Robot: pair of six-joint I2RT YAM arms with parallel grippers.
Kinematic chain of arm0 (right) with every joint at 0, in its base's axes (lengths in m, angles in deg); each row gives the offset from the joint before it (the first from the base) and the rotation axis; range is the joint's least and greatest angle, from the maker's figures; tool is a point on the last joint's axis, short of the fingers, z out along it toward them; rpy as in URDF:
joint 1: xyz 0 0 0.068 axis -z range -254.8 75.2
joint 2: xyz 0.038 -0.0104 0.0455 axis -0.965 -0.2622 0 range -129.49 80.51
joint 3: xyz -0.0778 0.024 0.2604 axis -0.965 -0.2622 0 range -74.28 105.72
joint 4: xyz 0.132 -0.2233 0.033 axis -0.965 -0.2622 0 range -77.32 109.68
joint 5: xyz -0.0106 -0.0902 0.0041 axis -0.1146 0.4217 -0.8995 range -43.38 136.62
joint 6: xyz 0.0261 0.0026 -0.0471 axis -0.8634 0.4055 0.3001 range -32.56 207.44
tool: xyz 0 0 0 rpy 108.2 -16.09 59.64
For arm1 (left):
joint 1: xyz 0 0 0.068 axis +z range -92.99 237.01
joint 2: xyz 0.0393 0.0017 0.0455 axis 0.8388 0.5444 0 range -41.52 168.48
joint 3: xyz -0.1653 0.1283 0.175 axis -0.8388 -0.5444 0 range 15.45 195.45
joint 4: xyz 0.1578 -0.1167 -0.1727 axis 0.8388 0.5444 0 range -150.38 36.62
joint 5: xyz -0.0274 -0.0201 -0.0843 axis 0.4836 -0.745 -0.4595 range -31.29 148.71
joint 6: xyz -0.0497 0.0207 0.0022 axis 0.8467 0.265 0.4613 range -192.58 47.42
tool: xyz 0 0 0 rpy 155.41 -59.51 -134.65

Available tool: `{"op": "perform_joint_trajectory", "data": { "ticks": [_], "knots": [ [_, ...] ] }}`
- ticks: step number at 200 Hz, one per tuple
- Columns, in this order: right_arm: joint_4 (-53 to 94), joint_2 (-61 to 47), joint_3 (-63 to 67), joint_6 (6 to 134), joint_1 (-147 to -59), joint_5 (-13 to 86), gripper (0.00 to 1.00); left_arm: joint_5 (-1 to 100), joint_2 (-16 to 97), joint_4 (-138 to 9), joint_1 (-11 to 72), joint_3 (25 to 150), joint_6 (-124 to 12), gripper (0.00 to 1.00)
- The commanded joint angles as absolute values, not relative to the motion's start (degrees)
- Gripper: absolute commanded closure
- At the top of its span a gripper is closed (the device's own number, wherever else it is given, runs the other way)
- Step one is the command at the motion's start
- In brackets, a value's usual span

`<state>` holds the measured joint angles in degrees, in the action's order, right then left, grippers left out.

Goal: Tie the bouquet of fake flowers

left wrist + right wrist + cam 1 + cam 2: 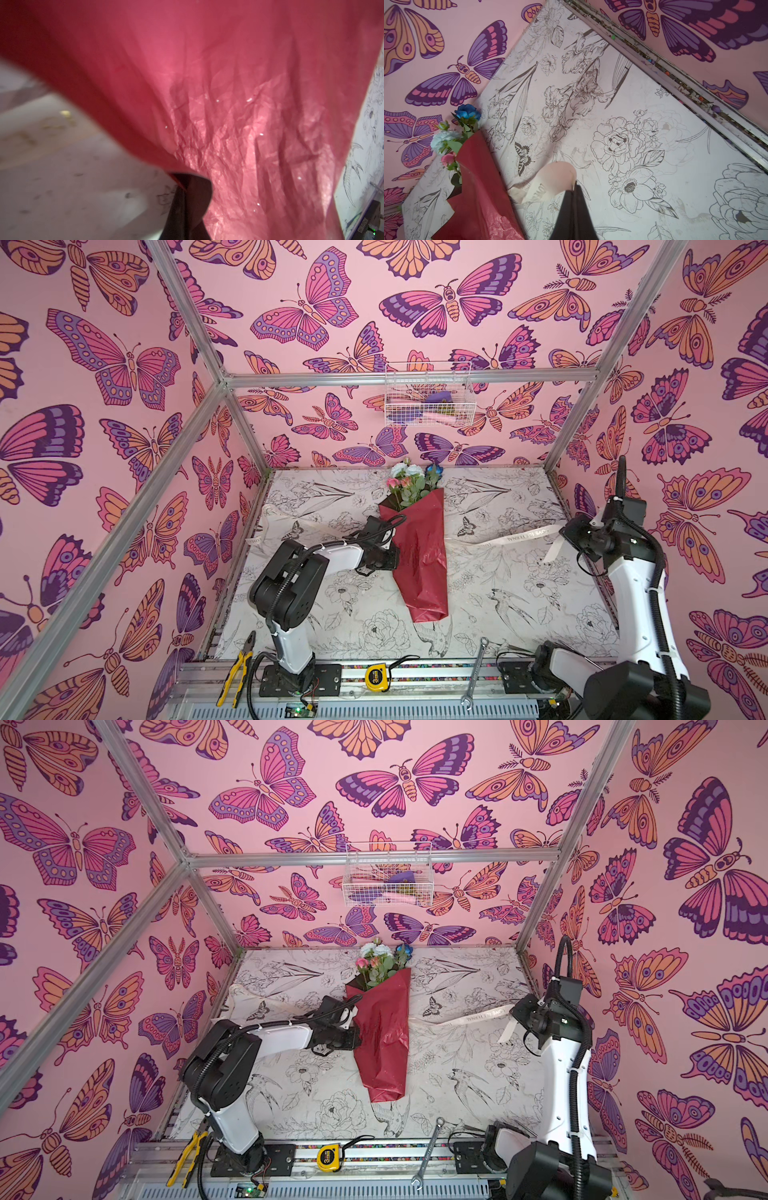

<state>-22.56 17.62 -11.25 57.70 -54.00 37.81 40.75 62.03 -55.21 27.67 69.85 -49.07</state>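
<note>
The bouquet of fake flowers (pixel 419 556) lies in the middle of the table in both top views. Its pink, white and blue heads (pixel 409 479) point to the back wall, and dark red wrapping paper (pixel 384 1040) covers the stems. My left gripper (pixel 394 560) is at the wrap's left edge. In the left wrist view it (pixel 185 187) is shut on the red paper (pixel 228 104). A cream ribbon (pixel 511 540) runs from under the bouquet to the right. My right gripper (pixel 561 533) holds it above the table. In the right wrist view it (pixel 574 185) is shut on the ribbon (pixel 550 180).
A white wire basket (pixel 428 400) hangs on the back wall. On the front rail lie yellow pliers (pixel 237 672), a yellow tape measure (pixel 377 676) and a wrench (pixel 476 672). More ribbon (pixel 270 512) trails left of the bouquet toward the left wall.
</note>
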Motion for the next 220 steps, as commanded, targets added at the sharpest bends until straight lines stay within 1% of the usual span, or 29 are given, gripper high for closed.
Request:
{"op": "perform_joint_trajectory", "data": {
  "ticks": [1,16,34,43,54,62,69,78,92,115,142,180,203,220],
  "knots": [
    [-27.4,19.5,-8.0,59.4,-57.1,37.2,1.0,41.9,61.9,-54.0,28.9,70.3,-50.4,1.0],
    [-30.2,20.7,-5.4,59.9,-61.5,39.7,1.0,41.2,62.4,-54.1,29.5,72.1,-50.5,1.0],
    [-32.9,21.2,-2.3,59.7,-69.7,43.5,1.0,40.7,62.1,-54.1,29.9,73.0,-50.0,1.0],
    [-33.6,21.0,-1.0,59.2,-74.6,45.8,1.0,40.6,61.6,-54.1,30.0,72.9,-49.6,0.92],
    [-33.2,20.4,-0.1,57.9,-80.8,47.4,1.0,40.6,60.8,-54.2,30.1,72.5,-49.0,0.85],
    [-31.8,19.6,-0.3,56.7,-85.4,48.1,1.0,40.6,60.1,-54.4,30.1,72.0,-48.3,0.78],
    [-30.0,18.8,-0.8,55.6,-89.4,48.4,1.0,40.5,59.2,-54.9,30.1,71.3,-47.7,0.75],
    [-26.5,16.9,-1.6,54.3,-94.5,48.4,1.0,40.5,58.4,-55.5,30.2,70.4,-46.9,0.73],
    [-21.5,12.4,-2.4,52.7,-100.7,47.3,1.0,40.8,57.0,-56.4,30.1,69.2,-45.8,0.72],
    [-13.8,2.1,-1.7,51.0,-108.1,45.0,1.0,40.8,55.6,-57.8,30.3,67.5,-44.3,0.71],
    [-8.9,-11.9,3.8,50.9,-112.9,42.1,1.0,40.1,53.7,-59.1,30.8,66.1,-42.5,0.66],
    [-4.2,-27.1,11.6,49.0,-114.2,37.4,1.0,38.9,49.7,-61.3,33.3,62.7,-38.8,0.61],
    [-2.7,-33.2,14.3,47.8,-114.3,36.1,1.0,39.2,44.8,-61.4,35.4,60.2,-37.4,0.55],
    [-3.6,-36.1,16.5,48.0,-114.4,36.2,1.0,39.8,40.8,-60.1,37.7,59.2,-36.6,0.45]
  ]
}}
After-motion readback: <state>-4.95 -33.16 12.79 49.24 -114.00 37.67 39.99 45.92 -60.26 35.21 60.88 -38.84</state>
